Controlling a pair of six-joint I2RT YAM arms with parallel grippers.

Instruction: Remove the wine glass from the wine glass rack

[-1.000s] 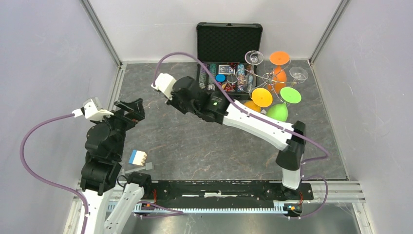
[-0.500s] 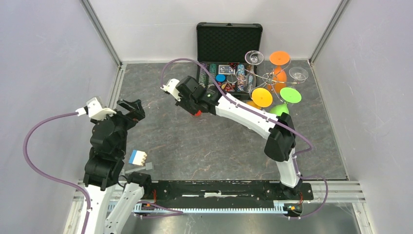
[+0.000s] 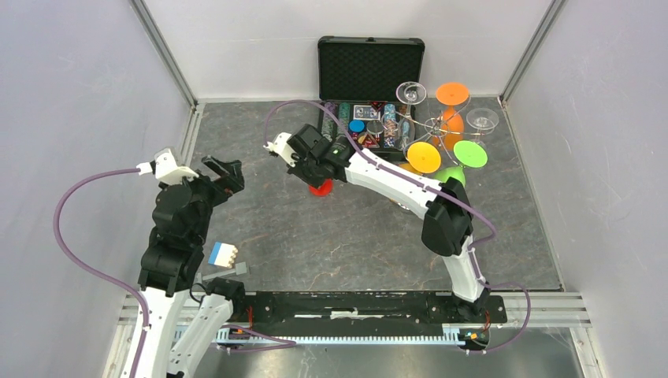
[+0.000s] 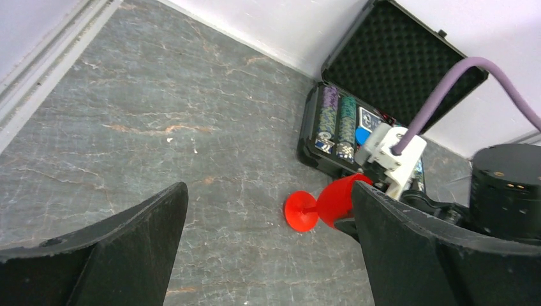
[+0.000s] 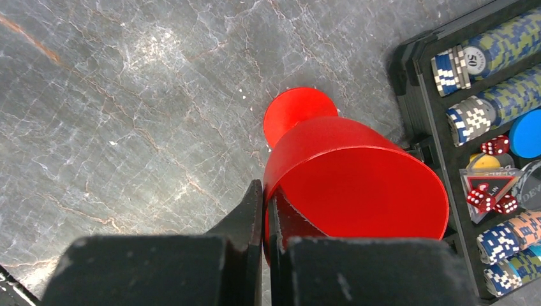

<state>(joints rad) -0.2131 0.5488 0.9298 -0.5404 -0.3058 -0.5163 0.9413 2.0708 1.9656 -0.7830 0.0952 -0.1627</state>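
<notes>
A red wine glass (image 3: 321,187) hangs tilted over the table's middle, its round foot (image 4: 300,212) close to the stone surface; whether it touches I cannot tell. My right gripper (image 3: 315,175) is shut on the glass rim (image 5: 351,172), with one finger inside the bowl and one outside (image 5: 266,191). The wine glass rack (image 3: 441,126), a silver wire stand, sits at the back right with orange, yellow, green and clear glasses still hanging on it. My left gripper (image 3: 228,172) stands open at the left, well apart from the red glass (image 4: 269,188).
An open black case (image 3: 370,71) with poker chips and dice (image 5: 485,115) lies at the back, just right of the held glass. A small blue and white block (image 3: 223,253) rests near the left arm's base. Walls enclose the table on three sides.
My right arm has stretched out and lowered, bringing the red glass down toward the table. The left arm has shifted slightly right, its gripper still open.
</notes>
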